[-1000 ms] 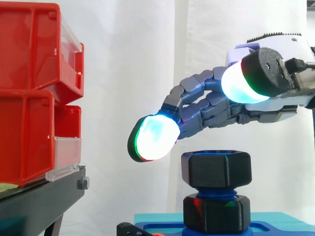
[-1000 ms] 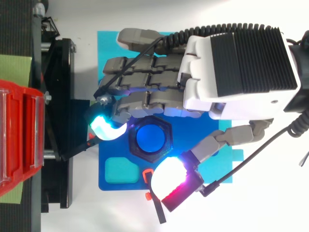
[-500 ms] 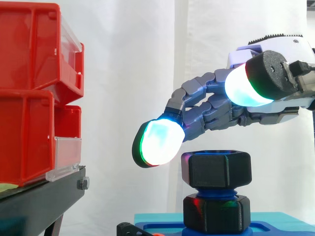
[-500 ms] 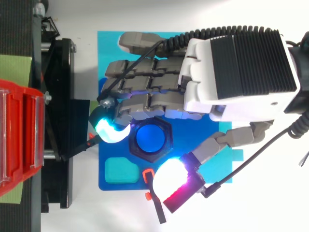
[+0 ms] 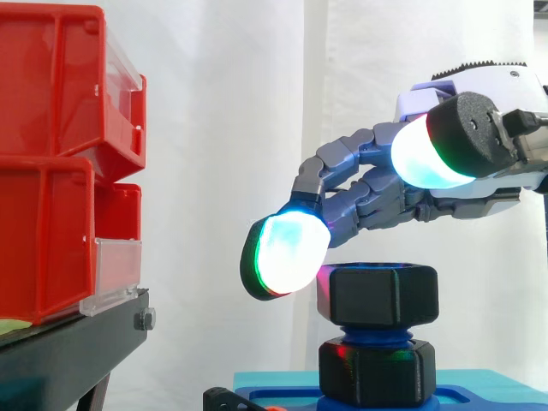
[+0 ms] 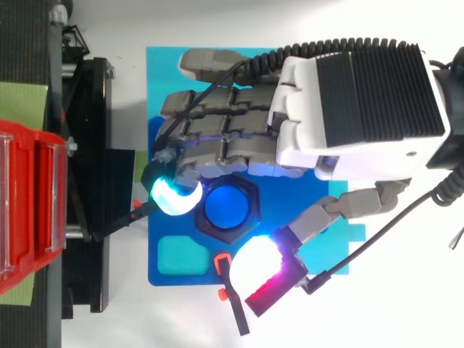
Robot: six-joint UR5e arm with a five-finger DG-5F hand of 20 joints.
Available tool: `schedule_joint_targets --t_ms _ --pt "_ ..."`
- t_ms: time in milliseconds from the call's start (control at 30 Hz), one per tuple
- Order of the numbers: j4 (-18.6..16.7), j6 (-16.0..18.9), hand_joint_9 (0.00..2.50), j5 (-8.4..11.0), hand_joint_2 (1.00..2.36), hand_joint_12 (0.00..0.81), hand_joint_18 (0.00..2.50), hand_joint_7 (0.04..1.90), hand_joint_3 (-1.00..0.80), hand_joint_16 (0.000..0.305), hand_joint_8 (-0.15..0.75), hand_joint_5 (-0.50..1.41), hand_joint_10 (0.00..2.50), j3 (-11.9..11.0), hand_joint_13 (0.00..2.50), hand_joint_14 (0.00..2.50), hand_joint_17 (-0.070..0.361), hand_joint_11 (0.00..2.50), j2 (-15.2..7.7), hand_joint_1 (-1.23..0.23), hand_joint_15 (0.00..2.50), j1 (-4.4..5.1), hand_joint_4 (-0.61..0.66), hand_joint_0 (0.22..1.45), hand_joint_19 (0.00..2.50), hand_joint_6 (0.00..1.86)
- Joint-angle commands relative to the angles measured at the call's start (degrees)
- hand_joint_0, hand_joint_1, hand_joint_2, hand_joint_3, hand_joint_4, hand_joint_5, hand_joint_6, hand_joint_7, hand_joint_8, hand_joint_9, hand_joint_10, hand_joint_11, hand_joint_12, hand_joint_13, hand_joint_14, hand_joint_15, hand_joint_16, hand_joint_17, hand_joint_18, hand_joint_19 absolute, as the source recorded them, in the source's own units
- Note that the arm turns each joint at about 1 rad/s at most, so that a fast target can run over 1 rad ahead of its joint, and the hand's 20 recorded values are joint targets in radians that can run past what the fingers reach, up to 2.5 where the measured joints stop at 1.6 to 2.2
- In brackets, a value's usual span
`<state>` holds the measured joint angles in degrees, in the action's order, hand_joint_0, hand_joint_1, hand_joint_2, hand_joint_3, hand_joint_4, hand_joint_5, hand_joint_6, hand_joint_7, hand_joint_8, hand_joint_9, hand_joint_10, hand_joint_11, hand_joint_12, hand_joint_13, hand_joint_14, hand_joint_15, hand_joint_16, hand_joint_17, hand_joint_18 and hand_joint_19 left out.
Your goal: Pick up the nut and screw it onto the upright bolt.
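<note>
A black hex nut (image 5: pixel 377 295) sits on top of the upright blue bolt (image 6: pixel 226 208), with a second black hex piece (image 5: pixel 377 372) below it on the blue base plate (image 6: pixel 290 206). My hand (image 6: pixel 348 101) hovers just above the nut and grips nothing. Its fingers reach left over the nut, loosely bent. One glowing cyan fingertip (image 5: pixel 287 254) hangs beside the nut's upper left edge; whether it touches I cannot tell. The thumb pad (image 5: pixel 424 150) stays raised, off to the nut's side, near the base plate's edge in the top view (image 6: pixel 257 261).
Stacked red bins (image 5: pixel 51 163) stand on a black stand (image 5: pixel 68 351) to the left, close to the base plate. A teal inset (image 6: pixel 181 255) lies in the plate near the bolt. A white curtain hangs behind.
The bent fingers have drifted right and slightly down, bringing the glowing fingertip closer to the nut's left edge. The nut has not moved.
</note>
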<state>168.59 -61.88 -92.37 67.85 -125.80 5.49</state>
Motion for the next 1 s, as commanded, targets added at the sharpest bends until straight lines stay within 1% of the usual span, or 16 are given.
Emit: schedule_joint_targets --t_ms 0,100,200,300,400,467,500,633,833,867,900,967 --pt "-0.1 -0.1 0.57 0.00 1.00 0.319 0.01 0.84 -0.50 0.034 0.295 -0.10 0.00 0.0 0.37 0.00 0.077 0.00 0.0 -0.36 0.00 -0.04 0.32 0.47 0.00 0.50" --pt "-0.2 -0.1 0.60 0.00 1.00 0.314 0.04 0.89 -0.50 0.033 0.302 -0.08 0.00 0.3 0.41 0.00 0.075 0.00 -0.1 -0.36 0.00 -0.04 0.33 0.47 0.00 0.50" --pt "-0.7 0.0 0.67 -0.18 1.00 0.307 0.07 0.92 -0.50 0.032 0.304 -0.07 0.00 1.5 0.43 0.00 0.072 0.00 -0.1 -0.36 0.00 -0.12 0.33 0.47 0.00 0.50" --pt "-2.5 0.0 0.70 -0.35 1.00 0.304 0.10 0.95 -0.50 0.031 0.305 -0.06 0.00 2.2 0.45 0.00 0.070 0.00 0.0 -0.36 0.00 -0.21 0.34 0.48 0.00 0.50" --pt "-2.9 0.0 0.71 -0.35 1.00 0.303 0.11 0.96 -0.50 0.031 0.303 -0.06 0.00 2.1 0.46 0.00 0.070 0.00 0.0 -0.36 0.00 -0.39 0.33 0.48 0.00 0.50" --pt "-2.8 0.0 0.72 -0.35 1.00 0.302 0.11 0.97 -0.50 0.031 0.306 -0.05 0.00 2.2 0.47 0.00 0.069 0.00 -0.1 -0.36 0.00 -0.56 0.33 0.48 0.00 0.50" --pt "-2.6 0.0 0.72 -0.44 1.00 0.301 0.11 0.97 -0.50 0.031 0.303 -0.05 0.00 2.2 0.47 0.00 0.069 0.00 -0.1 -0.36 0.00 -0.83 0.33 0.48 0.00 0.50" --pt "-2.4 0.0 0.74 -0.44 1.00 0.298 0.13 1.03 -0.50 0.030 0.305 -0.04 0.00 2.2 0.49 0.00 0.068 0.00 0.0 -0.36 0.00 -1.09 0.32 0.48 0.00 0.50" --pt "-2.7 0.0 0.77 -0.53 1.00 0.293 0.15 1.18 -0.50 0.029 0.308 -0.02 0.00 2.2 0.51 0.00 0.065 0.00 0.0 -0.36 0.00 -1.71 0.27 0.48 0.00 0.50" --pt "-2.7 0.0 0.78 -0.62 1.00 0.292 0.16 1.21 -0.50 0.029 0.309 -0.02 0.00 2.2 0.52 0.00 0.065 0.00 -0.1 -0.36 0.00 -1.71 0.26 0.48 0.00 0.50" --pt "-2.7 0.1 0.79 -0.97 1.00 0.292 0.17 1.22 -0.50 0.028 0.310 -0.01 0.00 2.2 0.53 0.00 0.064 0.00 -0.1 -0.36 0.00 -1.88 0.26 0.48 0.00 0.50" --pt "-2.7 0.0 0.84 -1.06 1.00 0.290 0.19 1.27 -0.50 0.028 0.312 0.00 0.00 2.1 0.55 0.00 0.063 0.00 -0.1 -0.36 0.00 -2.15 0.24 0.49 0.00 0.50"
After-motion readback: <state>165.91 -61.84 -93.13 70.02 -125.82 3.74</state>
